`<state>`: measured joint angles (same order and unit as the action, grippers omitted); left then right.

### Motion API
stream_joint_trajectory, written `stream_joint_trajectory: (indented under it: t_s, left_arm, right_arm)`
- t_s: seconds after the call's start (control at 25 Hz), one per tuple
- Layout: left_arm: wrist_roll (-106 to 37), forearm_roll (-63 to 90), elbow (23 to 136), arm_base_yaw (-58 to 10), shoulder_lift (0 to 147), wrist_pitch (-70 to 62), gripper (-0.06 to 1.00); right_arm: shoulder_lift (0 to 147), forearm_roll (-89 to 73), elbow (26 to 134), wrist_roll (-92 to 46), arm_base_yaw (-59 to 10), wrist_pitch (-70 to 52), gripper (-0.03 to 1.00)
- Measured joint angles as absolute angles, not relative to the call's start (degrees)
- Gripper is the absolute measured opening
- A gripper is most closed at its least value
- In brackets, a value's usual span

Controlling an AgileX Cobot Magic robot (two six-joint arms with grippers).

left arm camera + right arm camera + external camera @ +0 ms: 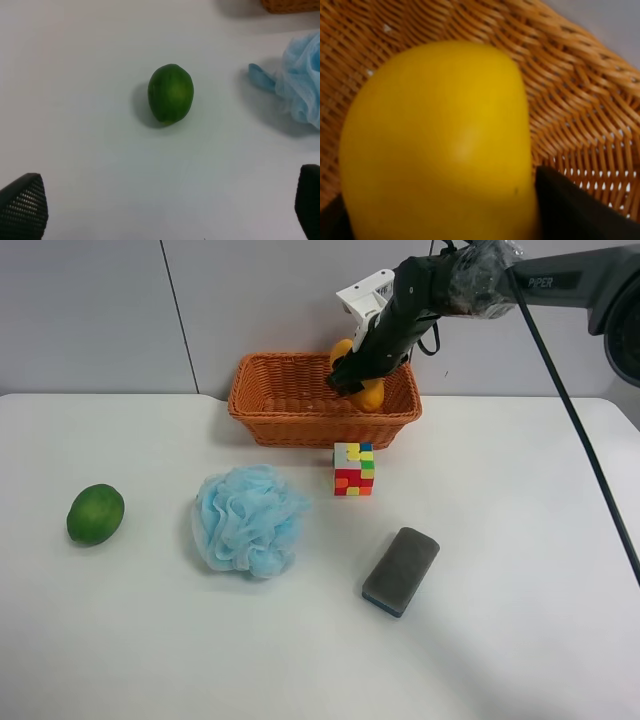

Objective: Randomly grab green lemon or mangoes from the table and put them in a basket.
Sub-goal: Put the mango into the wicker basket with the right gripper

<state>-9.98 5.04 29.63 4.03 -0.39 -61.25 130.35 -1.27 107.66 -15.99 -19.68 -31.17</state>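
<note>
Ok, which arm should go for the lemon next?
Left. The left gripper is open and facing the lemon; the right gripper holds the mango at the basket.

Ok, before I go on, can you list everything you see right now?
basket: one, orange-brown wicker, far side of the table, behind the cube
mango: one, orange-yellow, held inside the basket, at its right end in the exterior high view
green lemon: one, dark green, on the table at the exterior high view's left, alone
mesh puff: one, light blue, between lemon and cube
puzzle cube: one, multicoloured, just in front of the basket
sponge: one, grey with a blue base, nearer than the cube
table: one, white
right end effector: shut on the mango, in the basket
left end effector: open, over the table near the lemon
</note>
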Motion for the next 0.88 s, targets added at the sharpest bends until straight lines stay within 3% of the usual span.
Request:
stream_joint_trajectory:
  t_s: [0.28,0.4,0.48,0.88]
  left_arm:
    - [-9.98,5.00,29.63,4.03,-0.39,-61.25,0.99]
    - [-9.98,5.00,29.63,4.03,-0.39,-61.25,0.99]
    - [-9.98,5.00,29.63,4.03,-0.39,-61.25,0.99]
    - [-9.98,5.00,29.63,4.03,-0.39,-61.25,0.99]
  right_arm:
    - [130.35,-1.27,107.66,-15.48,-19.68,-31.33,0.66]
    - [130.35,-1.32,107.66,-14.50,-19.68,-31.36,0.88]
    - [130.35,-1.32,107.66,-14.08,-19.68,-31.84,0.95]
    - [127.29,-1.32,107.66,-13.61,-19.68,-39.95,0.99]
